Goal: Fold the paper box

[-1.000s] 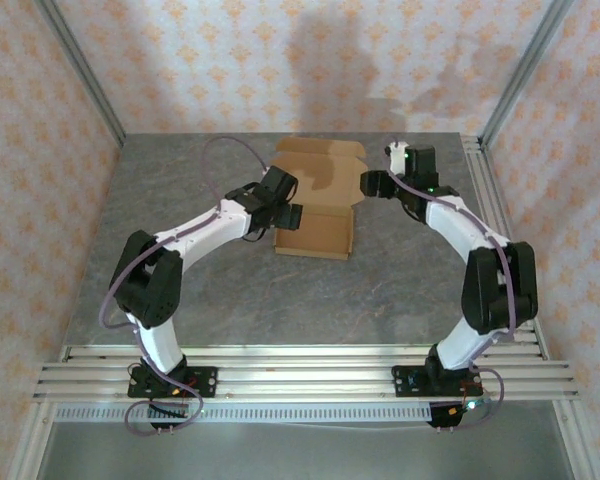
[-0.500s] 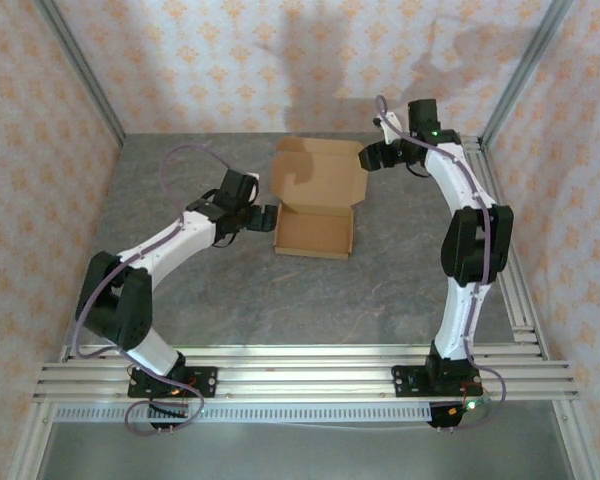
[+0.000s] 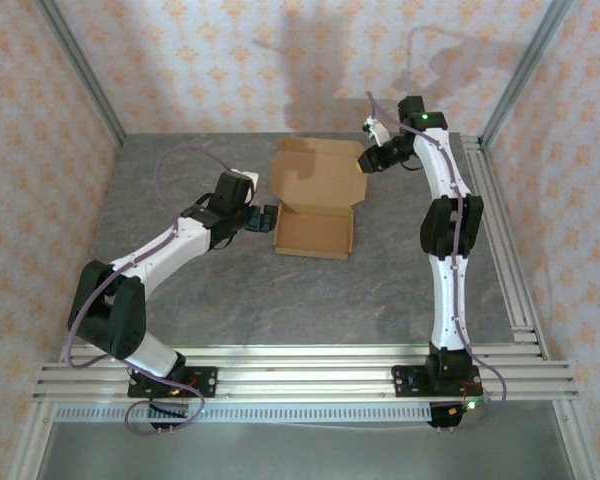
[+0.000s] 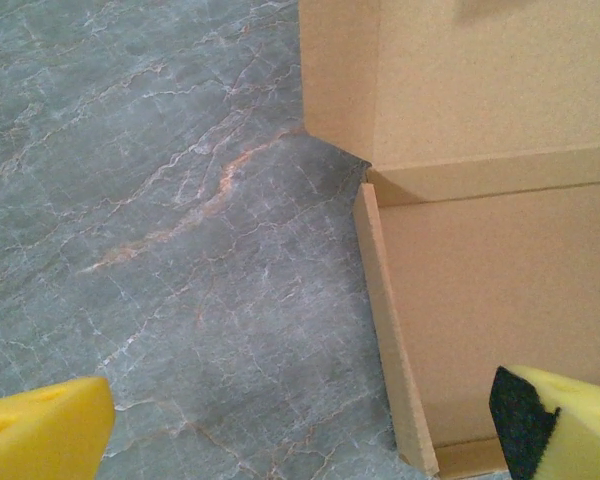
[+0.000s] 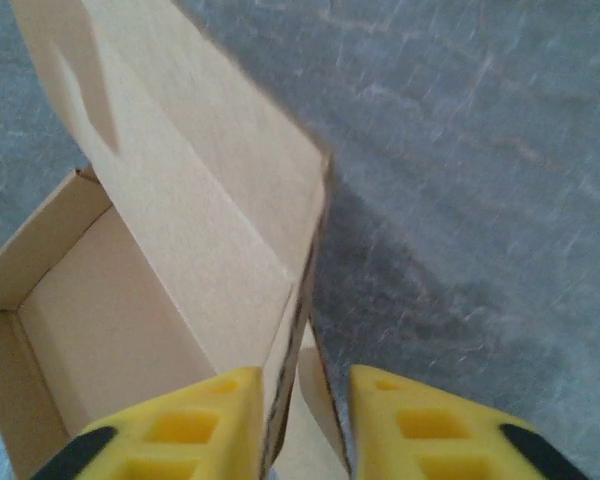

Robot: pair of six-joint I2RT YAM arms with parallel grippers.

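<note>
On the grey table (image 3: 230, 295), stretched right claw (image 3: 364, 160) closes on the paper box (image 3: 315, 232) lid; left claw (image 3: 269, 220) spread.

arms (image 3: 170, 245) white, joints (image 3: 108, 315) black | cables (image 3: 185, 150) purple | jaws yellow foam pads (image 5: 200, 425)

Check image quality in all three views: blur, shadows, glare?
Top external: sharp, even light, no glare; soft arm shadows on the back wall and one across the paper box lid. Left wrist: table and box crisp, left fingertips slightly soft. Right wrist: table texture smeared, far box edge blurred, right fingertips clearer.
</note>
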